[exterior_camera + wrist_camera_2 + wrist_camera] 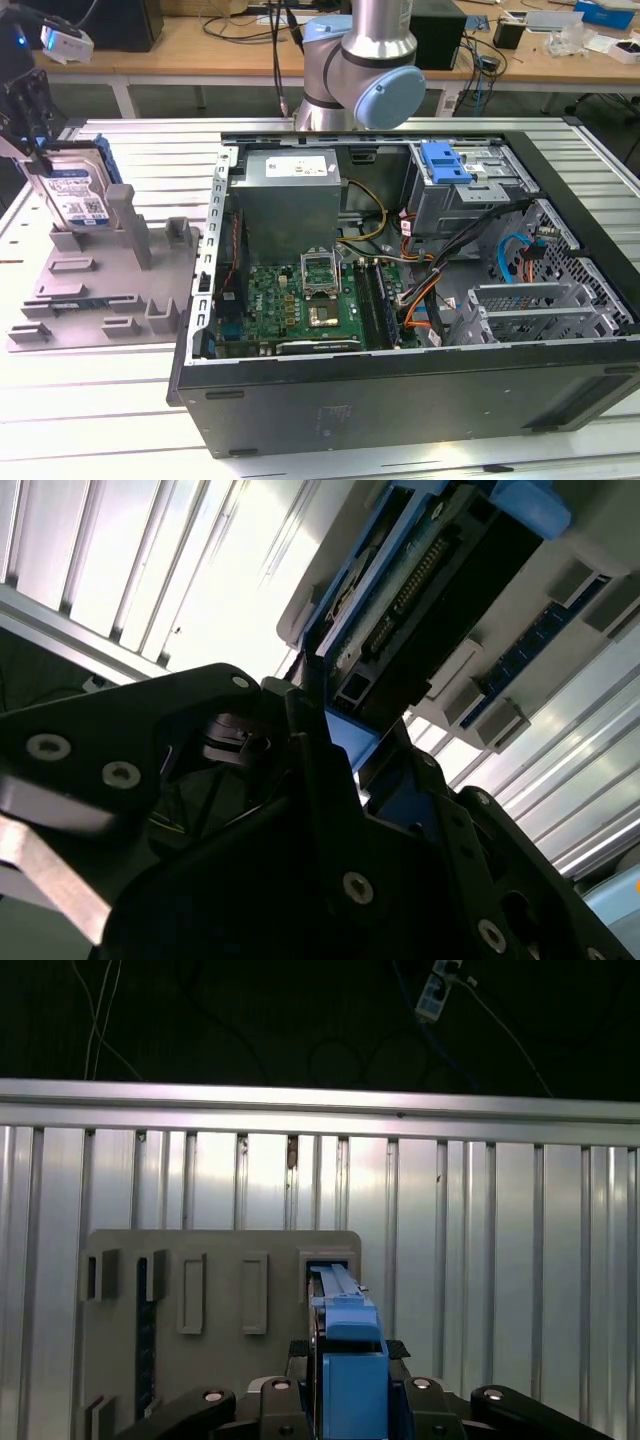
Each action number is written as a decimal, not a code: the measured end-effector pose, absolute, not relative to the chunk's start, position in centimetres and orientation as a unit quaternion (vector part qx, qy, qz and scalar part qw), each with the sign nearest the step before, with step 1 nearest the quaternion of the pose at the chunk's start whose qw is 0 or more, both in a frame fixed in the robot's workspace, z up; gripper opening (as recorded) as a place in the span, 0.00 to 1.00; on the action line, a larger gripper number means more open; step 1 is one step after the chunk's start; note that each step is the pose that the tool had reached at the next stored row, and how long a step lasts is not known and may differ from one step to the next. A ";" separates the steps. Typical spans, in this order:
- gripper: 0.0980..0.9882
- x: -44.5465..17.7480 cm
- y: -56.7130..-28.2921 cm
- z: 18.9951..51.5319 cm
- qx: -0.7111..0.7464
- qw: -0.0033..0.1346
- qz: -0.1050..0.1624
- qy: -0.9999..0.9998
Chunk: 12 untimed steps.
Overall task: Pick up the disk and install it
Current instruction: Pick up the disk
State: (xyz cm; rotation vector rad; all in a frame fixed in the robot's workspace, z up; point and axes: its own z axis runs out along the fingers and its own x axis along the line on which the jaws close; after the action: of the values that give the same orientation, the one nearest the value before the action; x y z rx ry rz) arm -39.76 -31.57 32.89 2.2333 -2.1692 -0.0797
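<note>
The disk [75, 195] stands upright on edge in a slot of the grey fixture [110, 290] at the exterior view's left; its silver face with the white-and-blue label and its blue carrier frame are visible. My gripper [45, 160] comes down on its top edge from above. In the first wrist view the blue frame of the disk [345, 1355] sits edge-on, and the black fingers of my gripper [348, 1380] press on both its sides. The second wrist view has the disk [430, 590] with its connector end, clamped in the gripper [340, 730].
An open computer case [400, 390] lies on the slatted aluminium table at the exterior view's right. Inside are a grey power supply box [290, 195], a motherboard [310, 300] and a drive cage with a blue latch [447, 165]. The arm's base [360, 70] stands behind the case.
</note>
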 end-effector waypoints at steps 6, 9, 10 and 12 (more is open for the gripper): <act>0.30 -39.8 -31.5 34.2 0.717 0.014 -0.026 -0.696; 0.30 -39.8 -31.5 34.8 0.717 0.014 -0.026 -0.696; 0.30 -39.8 -31.5 35.0 0.717 0.014 -0.026 -0.696; 0.30 -39.8 -31.4 35.4 0.717 0.014 -0.026 -0.696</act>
State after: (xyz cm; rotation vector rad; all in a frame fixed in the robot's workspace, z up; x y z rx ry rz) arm -39.76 -31.43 35.44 2.2333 -2.1691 -0.0796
